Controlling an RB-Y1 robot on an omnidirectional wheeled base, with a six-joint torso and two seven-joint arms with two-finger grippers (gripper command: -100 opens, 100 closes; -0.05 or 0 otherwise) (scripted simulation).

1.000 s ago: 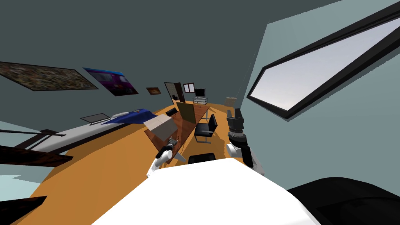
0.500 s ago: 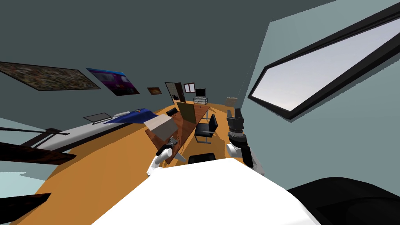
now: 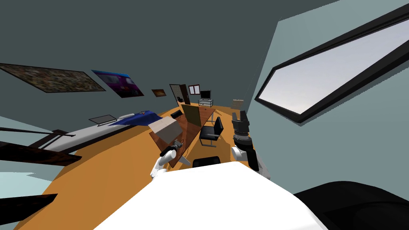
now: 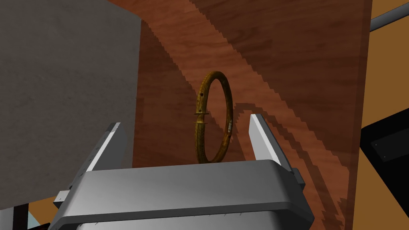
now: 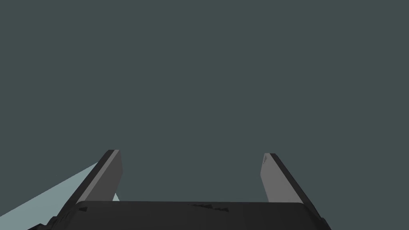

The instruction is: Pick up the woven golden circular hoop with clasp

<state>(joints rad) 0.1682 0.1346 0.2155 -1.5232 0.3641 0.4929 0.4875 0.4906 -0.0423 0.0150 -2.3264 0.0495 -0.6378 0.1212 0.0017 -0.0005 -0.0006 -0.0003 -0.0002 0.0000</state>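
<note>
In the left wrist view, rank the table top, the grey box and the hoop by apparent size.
1. Table top: covers the most area.
2. Grey box: somewhat less, but cut off at the edge, so its full size is unsure.
3. Hoop: by far the smallest, on the table top.

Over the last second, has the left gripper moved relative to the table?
No. The left gripper stays at the table's near end, beside the grey box; the slight shift of the whole head view is my own move.
</note>
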